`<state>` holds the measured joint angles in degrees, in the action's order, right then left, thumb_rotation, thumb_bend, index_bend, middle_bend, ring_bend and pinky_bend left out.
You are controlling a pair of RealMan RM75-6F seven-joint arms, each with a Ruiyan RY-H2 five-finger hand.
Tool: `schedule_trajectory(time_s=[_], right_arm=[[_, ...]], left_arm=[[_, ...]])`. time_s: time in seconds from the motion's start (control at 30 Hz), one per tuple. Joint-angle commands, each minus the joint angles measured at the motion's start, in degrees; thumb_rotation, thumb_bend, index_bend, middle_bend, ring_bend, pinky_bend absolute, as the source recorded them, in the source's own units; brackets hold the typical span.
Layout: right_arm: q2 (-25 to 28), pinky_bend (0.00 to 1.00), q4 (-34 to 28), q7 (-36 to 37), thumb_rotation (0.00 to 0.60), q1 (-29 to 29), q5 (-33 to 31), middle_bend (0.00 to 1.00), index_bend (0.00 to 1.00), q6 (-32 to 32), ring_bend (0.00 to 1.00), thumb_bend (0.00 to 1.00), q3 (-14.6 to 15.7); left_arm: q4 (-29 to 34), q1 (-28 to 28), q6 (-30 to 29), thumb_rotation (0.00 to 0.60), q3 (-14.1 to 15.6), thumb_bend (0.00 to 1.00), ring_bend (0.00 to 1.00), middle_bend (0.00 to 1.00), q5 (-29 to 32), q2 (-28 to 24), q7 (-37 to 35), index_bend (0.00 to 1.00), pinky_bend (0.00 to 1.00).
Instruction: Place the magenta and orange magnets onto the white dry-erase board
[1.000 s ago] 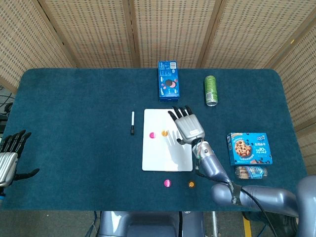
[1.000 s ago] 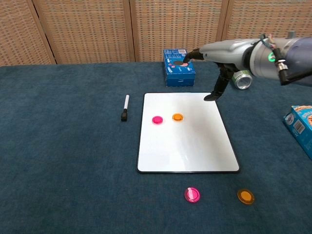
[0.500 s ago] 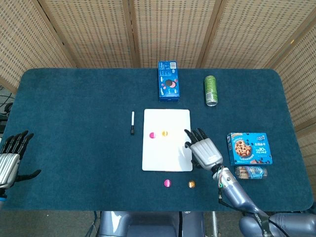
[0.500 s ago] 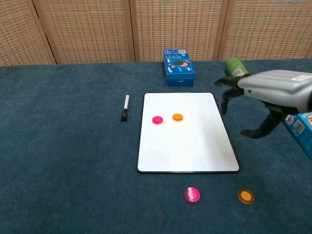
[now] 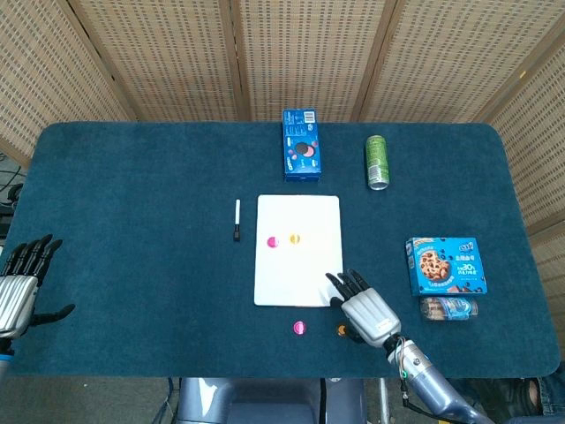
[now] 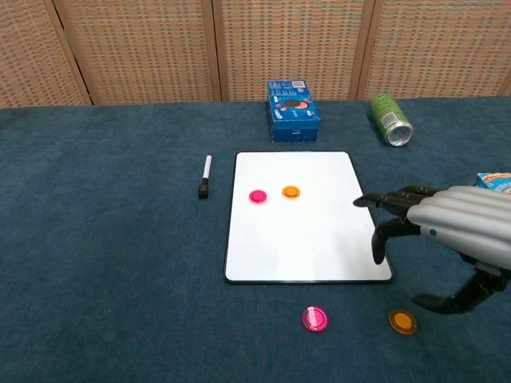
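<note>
While two magnets are already sitting on the white dry-erase board [image 6: 307, 219], the right hand [image 6: 455, 231], fingers spread and empty, is hovering above the orange magnet [image 6: 402, 321] near the board's near-right corner; it should lower squarely before pinching.

Head view: high, looking steeply down, whole blue felt table [image 5: 132, 194] in frame, wicker screens [image 5: 291, 53] at 12 o'clock. Chest view: low, nearer, shallow angle toward 12 o'clock, table edges cropped. Both share the white rectangular dry-erase board [image 5: 297, 261] [image 6: 307, 239] and what surrounds it.
</note>
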<state>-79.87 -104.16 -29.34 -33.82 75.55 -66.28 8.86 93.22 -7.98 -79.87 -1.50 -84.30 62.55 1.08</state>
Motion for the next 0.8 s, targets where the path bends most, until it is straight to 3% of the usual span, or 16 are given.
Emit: schedule_trajectory(time_s=[0.03,0.8], right_arm=[[-1.2,0.00,1.1,0.0,0.600,0.9,1.0,0.00,0.35,0.3,0.00,0.36,0.5],[-6.8,0.00,8.6,0.1,0.600,4.7,3.8,0.00,0.35,2.3,0.00,0.36,-0.8]], left_arm=[[0.0,0.0,0.0,0.600,0.0,0.00,0.00,0.00,0.0,0.0,0.0,0.00,0.01],[0.0,0.0,-0.1,0.600,0.0,0.00,0.00,0.00,0.1,0.1,0.3,0.00,0.01]])
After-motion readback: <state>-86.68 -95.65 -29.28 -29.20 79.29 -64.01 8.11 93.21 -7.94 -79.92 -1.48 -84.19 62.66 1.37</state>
